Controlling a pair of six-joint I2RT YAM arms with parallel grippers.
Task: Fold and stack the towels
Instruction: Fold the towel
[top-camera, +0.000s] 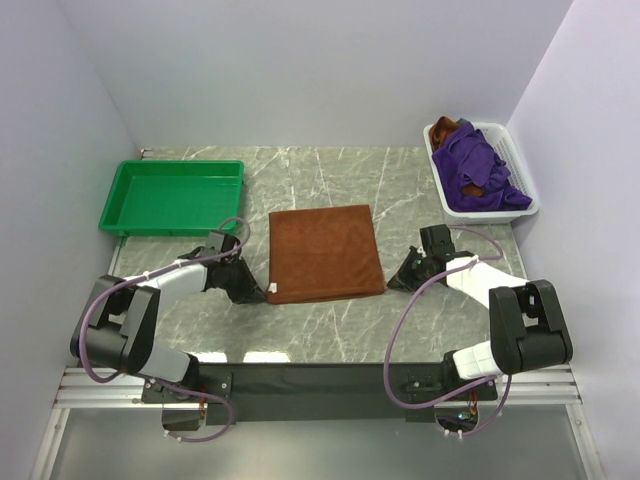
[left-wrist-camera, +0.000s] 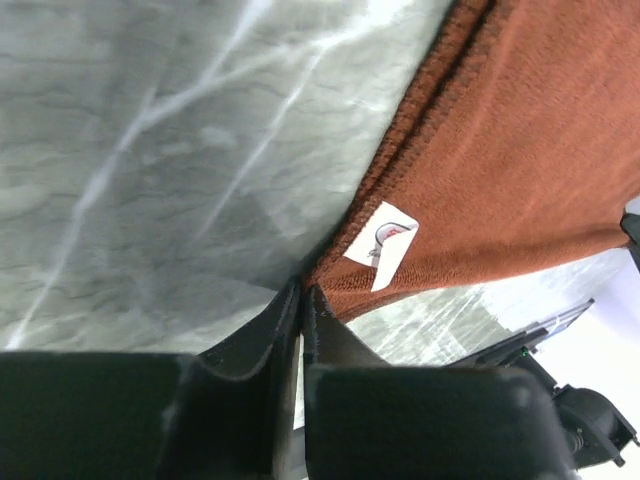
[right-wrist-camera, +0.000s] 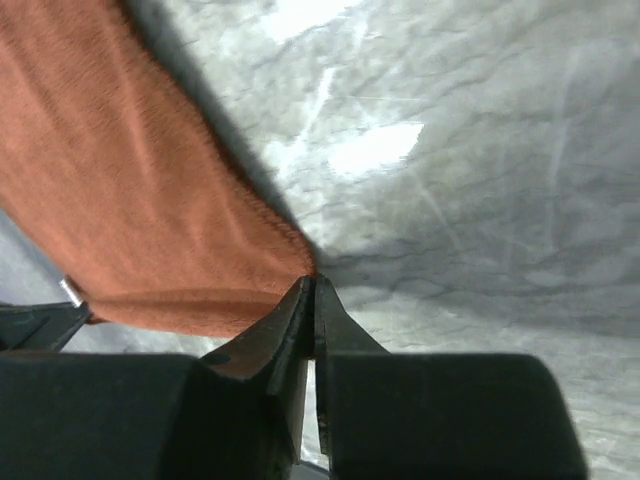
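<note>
Rust-brown towel (top-camera: 325, 252) flat, slightly skewed, tagged corner near-left

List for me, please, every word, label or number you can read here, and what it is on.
None can be read.
The white tag at the corner of the rust-brown towel carries a small reddish mark, too blurred to read.
No other lettering shows in any view.

Rust-brown towel (left-wrist-camera: 520, 150) — its label (left-wrist-camera: 381, 243) print unreadable.
</note>
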